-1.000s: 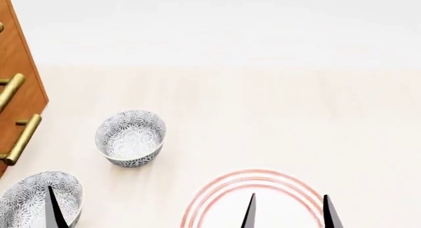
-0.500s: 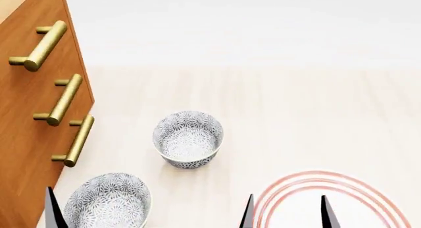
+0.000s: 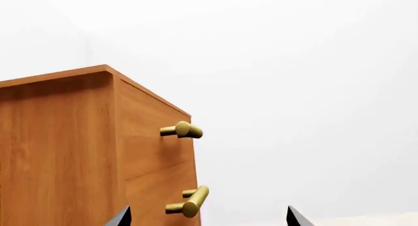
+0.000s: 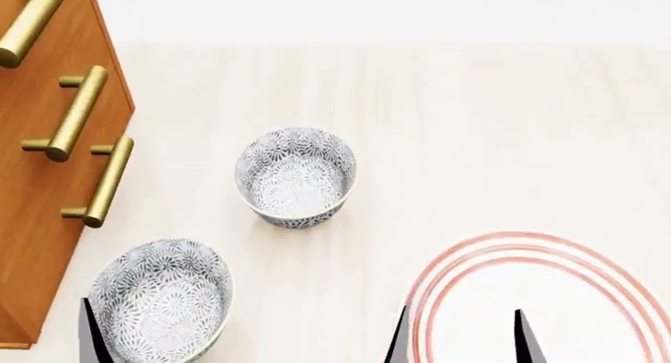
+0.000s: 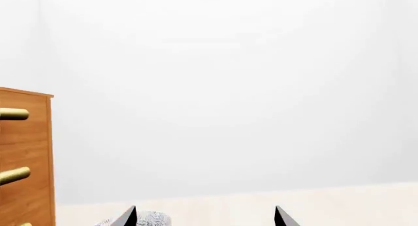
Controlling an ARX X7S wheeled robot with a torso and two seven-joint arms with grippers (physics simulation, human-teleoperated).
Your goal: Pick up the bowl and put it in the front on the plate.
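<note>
Bowl [image 4: 295, 177] in front sits alone on the pale table [image 4: 504, 127], up past the plate [image 4: 545, 300] & off to its left, well apart from it. A 2nd bowl [image 4: 159, 298] sits nearer, by the wood drawers [image 4: 42, 221].

Right gripper [image 4: 460, 339] tips stand apart w/ nothing btwn them, low over the plate. Left gripper [image 3: 207, 218] is spread too, empty.

Step now, I think: reach for the far bowl. Go w/ the right arm, come down straight over the rim, one tip inside, one outside, then squeeze. Don't bump the near bowl. Lift high b4 moving to the plate's middle.
</note>
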